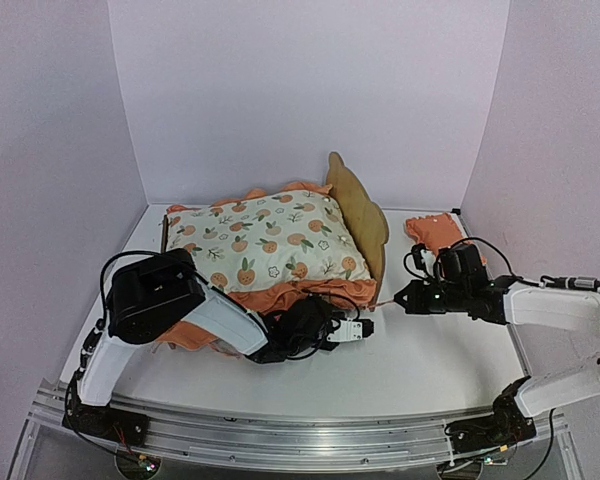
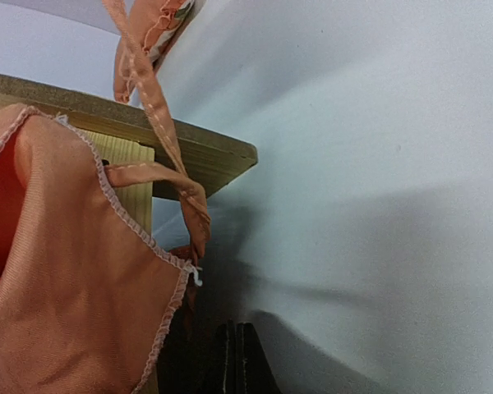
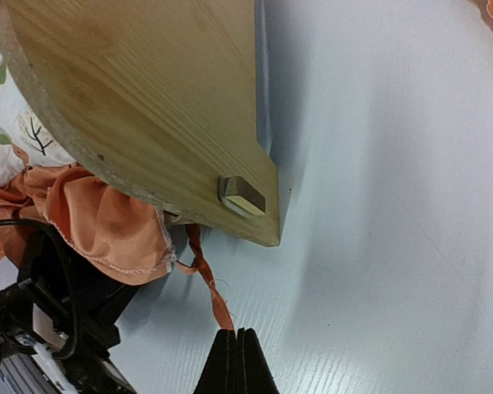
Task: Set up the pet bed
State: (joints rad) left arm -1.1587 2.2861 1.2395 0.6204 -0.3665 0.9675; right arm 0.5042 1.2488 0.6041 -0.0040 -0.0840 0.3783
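Observation:
The pet bed [image 1: 360,205] stands mid-table, its plywood headboard to the right, with the orange-print mattress pad [image 1: 270,240] lying on it. My right gripper [image 1: 392,300] is by the bed's near right corner. In the right wrist view it [image 3: 237,335] is shut on a twisted orange tie strap [image 3: 204,279] that runs from under the headboard [image 3: 148,98]. My left gripper [image 1: 366,327] lies low at the bed's near side under the pad's ruffle. In the left wrist view it [image 2: 234,328] is shut, with no cloth showing between its tips; orange ruffle [image 2: 66,287] and a strap [image 2: 160,139] hang beside the wooden rail [image 2: 201,154].
A small orange pillow [image 1: 432,230] lies at the right, behind the right arm. White walls enclose the table at the back and both sides. A metal fitting [image 3: 243,195] sticks out of the headboard's lower corner. The left arm's dark body [image 3: 57,328] sits beneath the ruffle.

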